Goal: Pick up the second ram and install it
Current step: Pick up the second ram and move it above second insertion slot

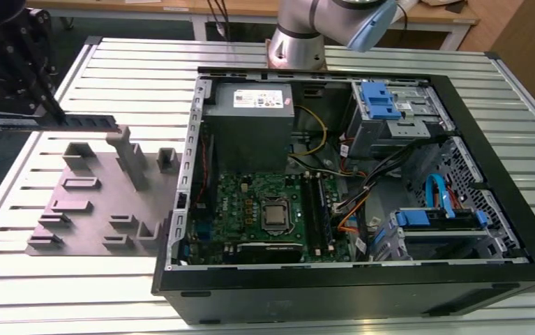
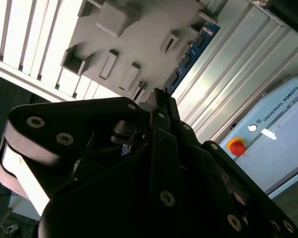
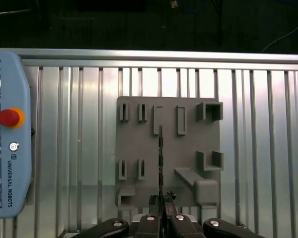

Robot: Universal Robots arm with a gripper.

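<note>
Aluminium slatted tabletop (image 1: 127,59) carries the open black computer case (image 1: 342,296) and, to the exterior view's left of it, the grey plastic fixture plate (image 1: 100,195). We see the black end effector (image 1: 51,118) clamped on the long blue ram stick (image 1: 86,123), which is level over the plate and well apart from the case.

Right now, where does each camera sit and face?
Exterior view: off-arm, high, facing down on computer case and fixture plate; arm and gripper show.
First wrist view: wrist-mounted, facing down the gripper holding the second ram edge-on.
Second wrist view: wrist-mounted, slanting past the gripper's body.
Both wrist views share ram, plate, teach pendant.
</note>
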